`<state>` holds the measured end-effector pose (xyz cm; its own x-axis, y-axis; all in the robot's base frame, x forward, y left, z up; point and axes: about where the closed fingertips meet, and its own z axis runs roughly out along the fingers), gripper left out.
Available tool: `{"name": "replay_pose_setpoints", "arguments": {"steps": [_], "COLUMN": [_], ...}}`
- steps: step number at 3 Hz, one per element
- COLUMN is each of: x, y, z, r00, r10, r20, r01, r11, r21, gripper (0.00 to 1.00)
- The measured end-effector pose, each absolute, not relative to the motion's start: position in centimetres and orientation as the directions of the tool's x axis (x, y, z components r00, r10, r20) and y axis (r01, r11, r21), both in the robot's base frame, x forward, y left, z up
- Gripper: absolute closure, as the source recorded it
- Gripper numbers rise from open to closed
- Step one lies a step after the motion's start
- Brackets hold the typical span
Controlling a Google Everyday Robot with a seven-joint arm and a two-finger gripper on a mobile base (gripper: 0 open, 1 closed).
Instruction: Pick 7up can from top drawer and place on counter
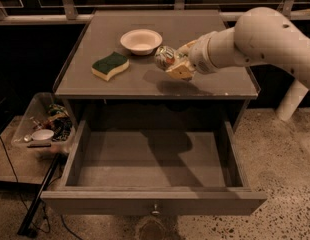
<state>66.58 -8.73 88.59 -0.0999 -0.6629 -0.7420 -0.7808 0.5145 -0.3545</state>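
My gripper is shut on the 7up can, a white and green can with red marks, held tilted just above the middle of the counter. The arm comes in from the right. The can's shadow falls on the counter below and to the right of it. The top drawer stands pulled fully open below the counter, with nothing inside; its front panel carries a small metal knob.
A white bowl stands at the back of the counter and a green-and-yellow sponge lies at its left. A clear plastic bin of clutter sits on the floor at the left. A white post stands at the right.
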Motion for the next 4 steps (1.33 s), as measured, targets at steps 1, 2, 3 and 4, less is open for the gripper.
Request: {"name": "replay_pose_setpoints", "arguments": {"steps": [1, 2, 3, 4], "x": [69.0, 70.6, 71.7, 72.4], "y": [-9.3, -9.9, -10.5, -10.7], "z": [87.9, 87.1, 86.0, 84.8], "r00": [-0.111, -0.127, -0.151, -0.172], "r10": [-0.667, -0.670, -0.682, -0.697], "r20": [-0.737, -0.731, -0.715, -0.696], "r01": [-0.775, -0.773, -0.776, -0.784], "r11": [0.522, 0.529, 0.530, 0.524], "r21": [-0.356, -0.351, -0.342, -0.331], "gripper": [1.00, 1.00, 1.00, 1.00]}}
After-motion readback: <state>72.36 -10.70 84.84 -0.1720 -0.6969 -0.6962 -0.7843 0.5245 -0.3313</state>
